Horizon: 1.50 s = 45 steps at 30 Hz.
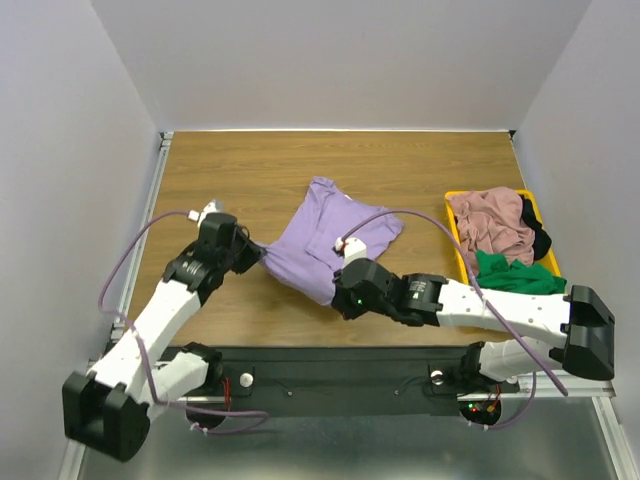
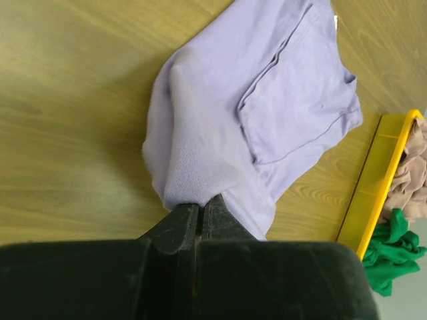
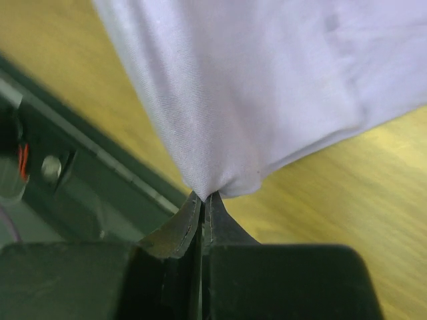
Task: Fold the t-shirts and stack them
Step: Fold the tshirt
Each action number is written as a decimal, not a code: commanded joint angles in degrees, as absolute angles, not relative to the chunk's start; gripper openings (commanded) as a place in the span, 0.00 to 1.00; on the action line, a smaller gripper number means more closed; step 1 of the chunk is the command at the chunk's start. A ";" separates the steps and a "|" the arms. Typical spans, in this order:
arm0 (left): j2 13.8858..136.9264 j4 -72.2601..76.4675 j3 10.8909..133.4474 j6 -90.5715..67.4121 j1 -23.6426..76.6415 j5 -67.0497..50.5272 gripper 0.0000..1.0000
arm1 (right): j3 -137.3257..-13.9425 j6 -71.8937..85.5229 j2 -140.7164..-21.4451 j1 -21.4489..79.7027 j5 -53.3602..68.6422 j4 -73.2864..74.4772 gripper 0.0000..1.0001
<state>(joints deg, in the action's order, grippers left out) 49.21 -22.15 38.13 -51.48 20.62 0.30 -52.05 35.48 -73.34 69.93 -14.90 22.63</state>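
The purple shirt lies in the middle of the wooden table. Its far end is spread flat and its near end is drawn out into two pulled corners. The left gripper is clamped on the shirt's left edge, fingers pressed together with a pinch of cloth between them. Its wrist view shows the fabric running up from the tips in a soft fold. The right gripper is likewise closed on the shirt's near corner. In its wrist view the cloth rises from the tips in a taut peak, clear of the wood.

The widest stretches of open wood are along the far side and on the left beyond the left arm, bounded by pale walls at left, back and right. At the front, a black rail runs along the table edge near the right gripper, so room is tight that way.

A yellow tray sits at the right edge, near the shirt's right side but apart from it. A pink shirt is heaped in it, with a dark shirt beside it at the right rim. A green shirt is bunched at the tray's near end, just above the right forearm. That arm's purple cable arcs over the gap between shirt and tray.
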 commanded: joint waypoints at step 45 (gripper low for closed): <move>109.87 -13.90 95.82 -27.44 24.87 4.21 0.99 | -67.33 26.18 -90.19 20.57 -8.27 24.43 1.00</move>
